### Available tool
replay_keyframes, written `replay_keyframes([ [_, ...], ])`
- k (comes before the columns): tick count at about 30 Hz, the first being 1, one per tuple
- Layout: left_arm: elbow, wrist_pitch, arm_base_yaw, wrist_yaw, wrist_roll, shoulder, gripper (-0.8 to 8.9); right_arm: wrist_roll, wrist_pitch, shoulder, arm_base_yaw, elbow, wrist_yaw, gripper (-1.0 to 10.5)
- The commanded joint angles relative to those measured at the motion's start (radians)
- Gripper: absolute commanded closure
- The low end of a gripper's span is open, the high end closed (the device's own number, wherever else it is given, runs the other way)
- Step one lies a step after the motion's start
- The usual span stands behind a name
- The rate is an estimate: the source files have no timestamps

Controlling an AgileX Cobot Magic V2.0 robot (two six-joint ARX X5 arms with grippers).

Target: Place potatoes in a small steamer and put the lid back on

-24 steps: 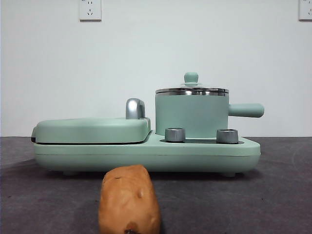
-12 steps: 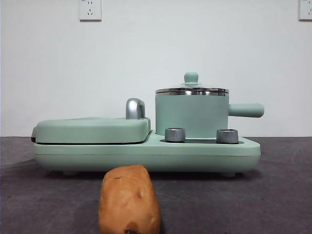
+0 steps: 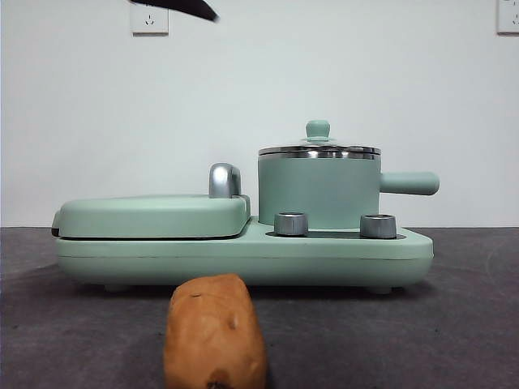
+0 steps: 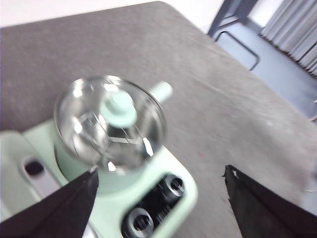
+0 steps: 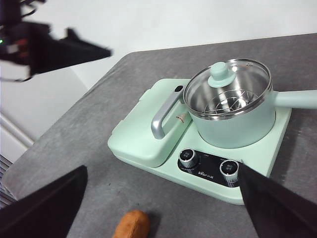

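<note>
Left gripper (image 4: 158, 193), jaws wide and empty, hovers high up, left of the lid (image 4: 110, 124) covering the pot (image 3: 319, 193); the potato (image 3: 215, 332) lies apart.

L gripper (image 4: 158, 198) is up high, jaws wide apart, holding nothing. In the front view it's only a black tip (image 3: 185, 8) at the top edge. In the R wrist view it's a dark shape (image 5: 54, 49) in the air, w/ faint reddish spots on the arm. R gripper (image 5: 163, 208) is high too, jaws wide apart, empty.
</note>
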Motion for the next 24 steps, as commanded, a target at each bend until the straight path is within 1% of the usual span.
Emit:
replay_keyframes([
  [1,0.117,0.005,-0.041,-0.063,0.049,0.130,4.04,-0.008,0.007,0.004,0.000,0.018,-0.002,4.6],
  [9,0.339,0.031,-0.118,-0.220,0.074,0.396,4.04,-0.007,0.006,0.004,0.000,0.018,-0.002,4.6],
  [13,0.410,0.060,-0.138,-0.239,0.076,0.494,4.04,-0.006,0.005,0.004,0.000,0.018,-0.002,4.6],
  [17,0.435,0.079,-0.157,-0.247,0.083,0.553,4.07,-0.006,0.005,0.004,0.000,0.018,-0.002,4.6],
  [22,0.436,0.062,-0.176,-0.316,0.087,0.592,4.08,-0.004,0.004,0.004,0.000,0.018,-0.003,4.6],
  [24,0.436,0.050,-0.181,-0.326,0.086,0.596,4.08,-0.004,0.002,0.004,0.000,0.018,-0.003,4.6],
])
